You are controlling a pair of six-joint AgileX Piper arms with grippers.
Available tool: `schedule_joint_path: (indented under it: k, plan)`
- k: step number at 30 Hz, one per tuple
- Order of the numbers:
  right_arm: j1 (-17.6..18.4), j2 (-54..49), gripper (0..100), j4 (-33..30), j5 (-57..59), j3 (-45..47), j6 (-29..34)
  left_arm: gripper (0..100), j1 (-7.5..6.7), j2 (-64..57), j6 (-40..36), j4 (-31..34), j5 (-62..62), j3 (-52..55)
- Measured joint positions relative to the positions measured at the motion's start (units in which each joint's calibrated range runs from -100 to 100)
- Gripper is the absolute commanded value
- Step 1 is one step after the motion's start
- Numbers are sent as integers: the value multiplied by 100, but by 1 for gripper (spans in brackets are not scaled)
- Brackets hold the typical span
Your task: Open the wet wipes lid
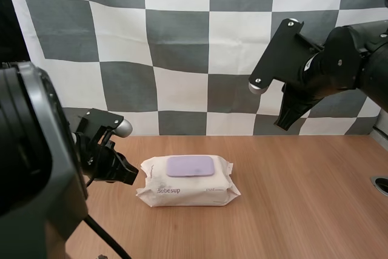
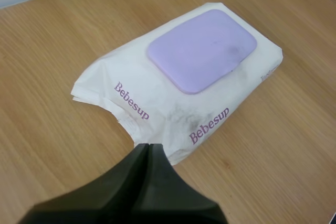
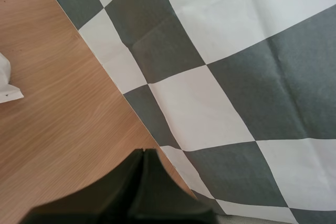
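— Lilac lid (image 1: 190,165): up or down?
— Down. It lies flat on top of the white wet wipes pack (image 1: 188,181), which rests mid-surface (image 1: 303,210) with its long side running across.
— And the left jaws?
— Clenched into one dark wedge, holding nothing. In the left wrist view their tip sits at the pack's crumpled near edge, beside the "Bebesup" print. I cannot tell whether it touches the wrapper. In the high view they are at the pack's left end, black against the brown table, so the tips are easy to make out.
— Right jaws?
— Clenched too, and empty. They are raised high over the far right of the surface, well apart from the pack. In the right wrist view a white corner of the pack pokes in, with the rest cut off.
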Motion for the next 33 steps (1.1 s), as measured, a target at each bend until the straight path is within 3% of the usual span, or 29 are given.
schedule_joint_path:
  k: [3,5,12,14,33]
  plan:
    - [0,0,0,49,0,0,0,0,0,130,95,-231,0,0]
    - [0,0,0,105,0,0,0,5,0,171,181,-388,0,0]
    - [0,0,0,130,0,0,0,52,0,171,401,-166,0,0]
    - [0,0,0,130,0,0,0,57,0,171,401,-51,0,19]
    - [0,0,0,251,0,0,0,58,-9,739,1417,-624,-623,778]
